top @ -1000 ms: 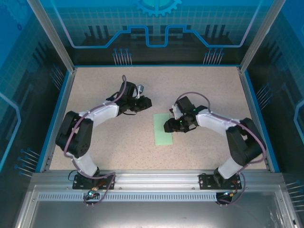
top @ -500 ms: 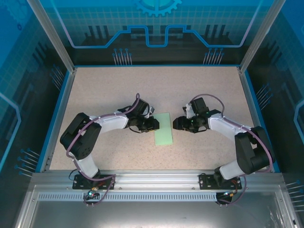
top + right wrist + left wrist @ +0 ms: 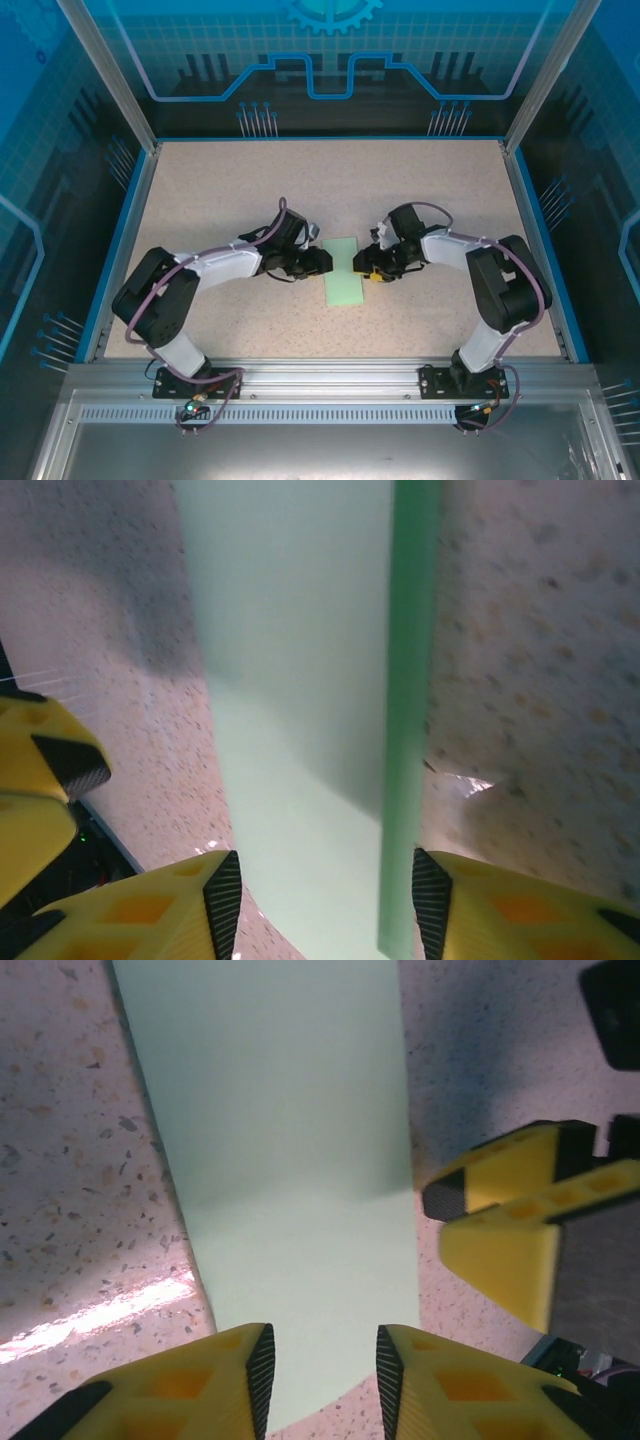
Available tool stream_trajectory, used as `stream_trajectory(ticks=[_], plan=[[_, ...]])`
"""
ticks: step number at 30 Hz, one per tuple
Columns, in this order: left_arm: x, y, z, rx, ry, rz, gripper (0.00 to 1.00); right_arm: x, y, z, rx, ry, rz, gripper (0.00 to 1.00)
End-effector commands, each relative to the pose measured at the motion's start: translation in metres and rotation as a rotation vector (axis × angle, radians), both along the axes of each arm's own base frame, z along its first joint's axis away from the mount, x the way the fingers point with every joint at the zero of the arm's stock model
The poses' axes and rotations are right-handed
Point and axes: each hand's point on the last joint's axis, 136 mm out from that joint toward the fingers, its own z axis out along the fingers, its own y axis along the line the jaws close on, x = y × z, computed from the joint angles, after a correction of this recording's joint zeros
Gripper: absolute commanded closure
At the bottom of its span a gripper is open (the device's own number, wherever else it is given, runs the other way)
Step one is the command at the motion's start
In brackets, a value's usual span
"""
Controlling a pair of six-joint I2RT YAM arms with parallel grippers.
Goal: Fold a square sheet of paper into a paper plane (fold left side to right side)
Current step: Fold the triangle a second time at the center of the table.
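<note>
**A:** What is hard to make out here?

**B:** From above, the wrists cover both sets of fingertips, so that view does not tell how wide either one stands. The sheet of paper (image 3: 342, 272) reads there as a narrow rectangle on the speckled table (image 3: 200, 200), and the two heads crowd its long edges.

**A:** Do the wrist cameras help?

**B:** Yes. The left gripper (image 3: 320, 1380) is cut off at the bottom of its frame, but its black pads stand apart with a clear gap and clasp nothing. One end of the paper lies flat on the table in that gap, and the rest runs out of the top of the frame. The other arm's yellow fingers sit just beside the paper's right edge.

**A:** And the right one?

**B:** The right gripper (image 3: 325, 910) is spread wider and also has nothing pinched. The paper runs up between its two fingers. Along one side is a darker green strip (image 3: 410, 680), which is blurred. I cannot tell whether it is a lifted edge or a folded layer seen edge-on.

**A:** So where does the sheet lie relative to them?

**B:** Between them, mid-table. The left gripper is at its left long edge and the right gripper at its right long edge, facing each other. I cannot tell whether either touches the sheet.
</note>
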Motion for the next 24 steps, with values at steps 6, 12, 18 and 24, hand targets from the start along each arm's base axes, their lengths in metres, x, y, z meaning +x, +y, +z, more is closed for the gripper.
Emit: stream_trajectory(ticks=[6,12,18,24], plan=[[-0.004,0.011,0.025,0.035,-0.147,-0.011,0.59,0.017,0.021,0.005,0.062,0.015,0.012,0.51],[-0.027,0.009,0.04,0.15,-0.262,-0.125,0.53,0.02,0.024,0.01,0.079,0.026,0.01,0.54],[-0.062,-0.016,0.045,0.266,-0.39,-0.314,0.42,0.024,0.026,0.024,0.125,0.036,-0.009,0.57],[-0.077,-0.047,0.029,0.406,-0.446,-0.419,0.36,0.026,0.026,0.029,0.121,0.053,-0.009,0.57]])
